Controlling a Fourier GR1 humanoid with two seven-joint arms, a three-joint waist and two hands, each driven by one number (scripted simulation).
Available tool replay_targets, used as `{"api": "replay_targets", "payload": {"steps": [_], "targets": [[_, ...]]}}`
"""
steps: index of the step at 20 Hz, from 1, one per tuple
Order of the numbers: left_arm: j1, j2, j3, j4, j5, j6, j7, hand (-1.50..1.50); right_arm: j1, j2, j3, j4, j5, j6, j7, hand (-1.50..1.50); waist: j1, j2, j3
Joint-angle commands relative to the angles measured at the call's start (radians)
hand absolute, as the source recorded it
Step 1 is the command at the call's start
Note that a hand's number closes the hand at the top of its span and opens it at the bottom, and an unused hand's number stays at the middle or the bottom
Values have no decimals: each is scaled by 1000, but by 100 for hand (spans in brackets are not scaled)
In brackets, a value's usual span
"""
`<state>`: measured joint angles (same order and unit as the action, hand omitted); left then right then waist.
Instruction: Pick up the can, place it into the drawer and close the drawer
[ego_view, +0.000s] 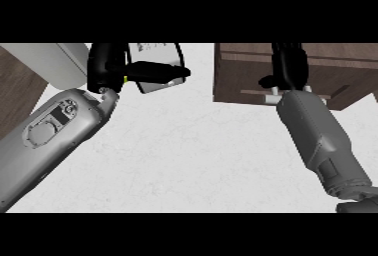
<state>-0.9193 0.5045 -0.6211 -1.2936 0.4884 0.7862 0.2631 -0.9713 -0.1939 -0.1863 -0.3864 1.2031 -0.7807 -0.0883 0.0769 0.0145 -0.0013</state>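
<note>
Left robot hand (118, 67) grasping can (157, 70); right robot hand (288, 62) over drawer (244, 75), grip unclear.

Kitchen setup: white speckled stone-look tabletop (192, 150), dark wood drawer unit (244, 75) on it, wood-grain panel (18, 95) at the left edge.

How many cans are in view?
1: the can at upper left, held in the left hand. Others could be hidden inside the drawer at upper right.
</note>
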Motion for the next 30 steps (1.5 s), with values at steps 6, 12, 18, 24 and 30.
{"api": "replay_targets", "payload": {"steps": [6,12,18,24,30], "targets": [[77,36,17,-60,-21,-20,-8,-150,-182,-40,-51,129,-28,79,-4,-150,22,14,3],[107,13,10,-88,-34,-10,-27,-150,-174,23,-154,93,-169,68,-164,-150,28,17,7],[142,26,34,-87,-32,-12,-36,-150,-208,47,-271,70,-313,154,-267,-150,9,11,6],[208,48,48,-107,-31,-22,-44,-150,-235,83,-388,44,-463,257,-345,-150,-21,-5,4],[271,94,83,-183,-25,-66,-56,-150,-246,68,-453,69,-539,299,-380,-150,-10,2,2]]}}
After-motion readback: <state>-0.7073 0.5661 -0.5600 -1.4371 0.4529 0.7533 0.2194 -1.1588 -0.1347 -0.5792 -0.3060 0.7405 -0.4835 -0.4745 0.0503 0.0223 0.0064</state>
